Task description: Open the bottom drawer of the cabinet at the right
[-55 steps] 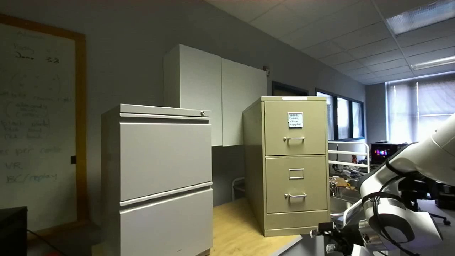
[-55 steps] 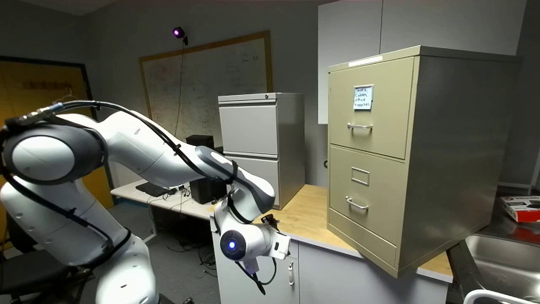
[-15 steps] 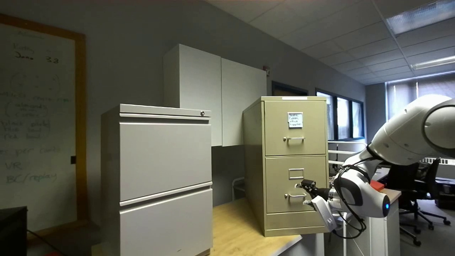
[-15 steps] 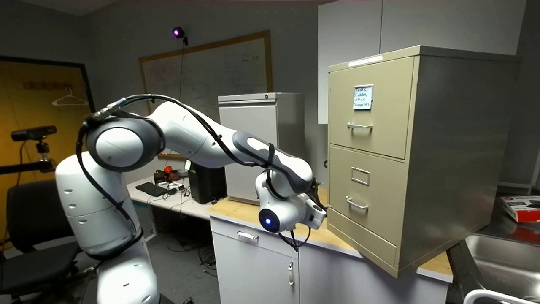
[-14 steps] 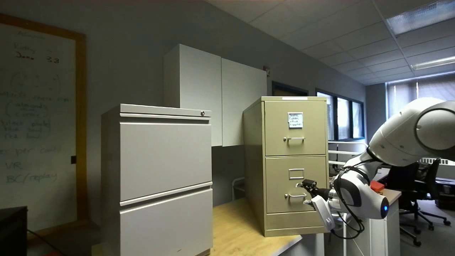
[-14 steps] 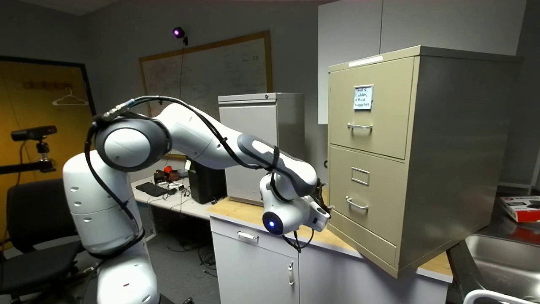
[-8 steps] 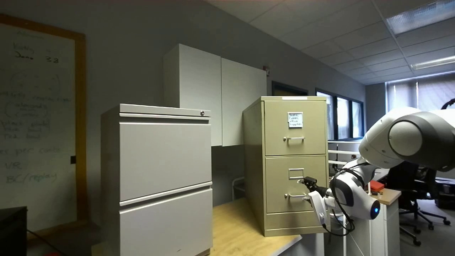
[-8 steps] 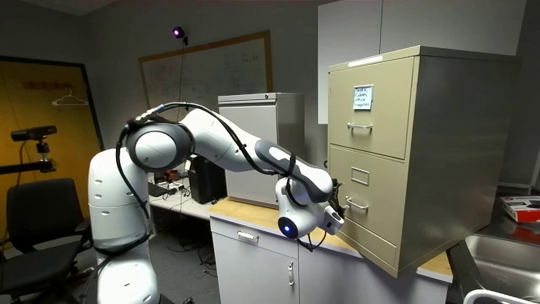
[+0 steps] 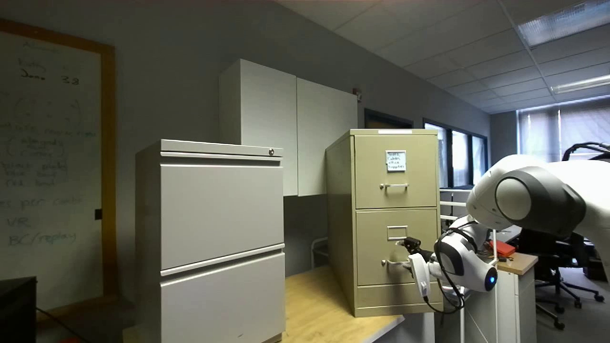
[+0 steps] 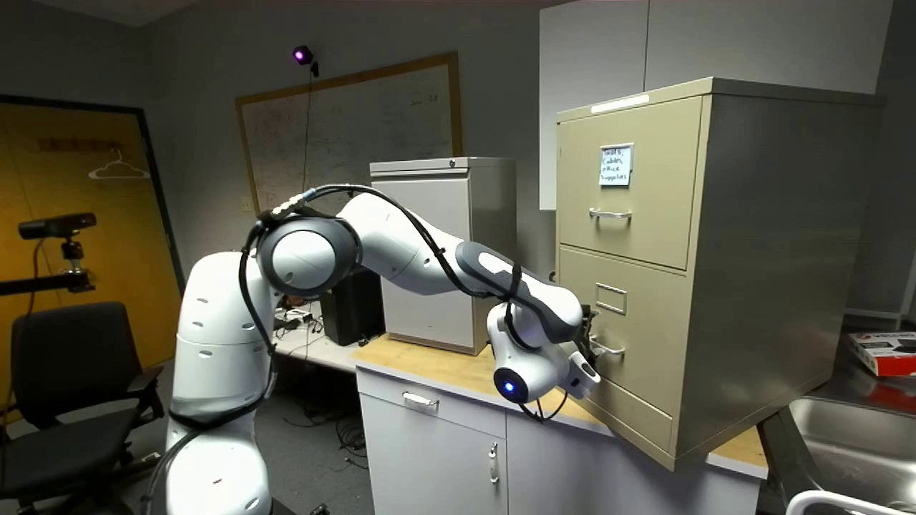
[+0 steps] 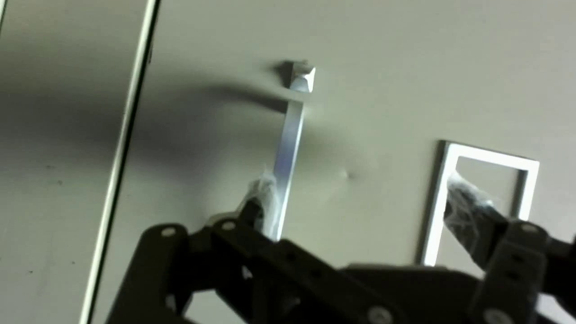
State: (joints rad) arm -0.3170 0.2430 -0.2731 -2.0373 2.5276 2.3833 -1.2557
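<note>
Bottom drawer (image 9: pixel 381 248), closed; its handle (image 11: pixel 289 144) partly hidden by jaws, contact unclear. Arm (image 10: pixel 421 263): bent, extended rightward in an exterior view, cut off below. Jaws: spread.

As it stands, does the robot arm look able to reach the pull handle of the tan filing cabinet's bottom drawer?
Probably yes. The open gripper faces the bottom drawer, one fingertip overlapping the pull handle in the wrist view, and nothing visible blocks the way. Whether they touch, I cannot tell.

Grey wall (image 9: pixel 167 95), framed whiteboard (image 9: pixel 50 166), white cupboards (image 9: pixel 286 133), bright window (image 9: pixel 543 131) (far back).
</note>
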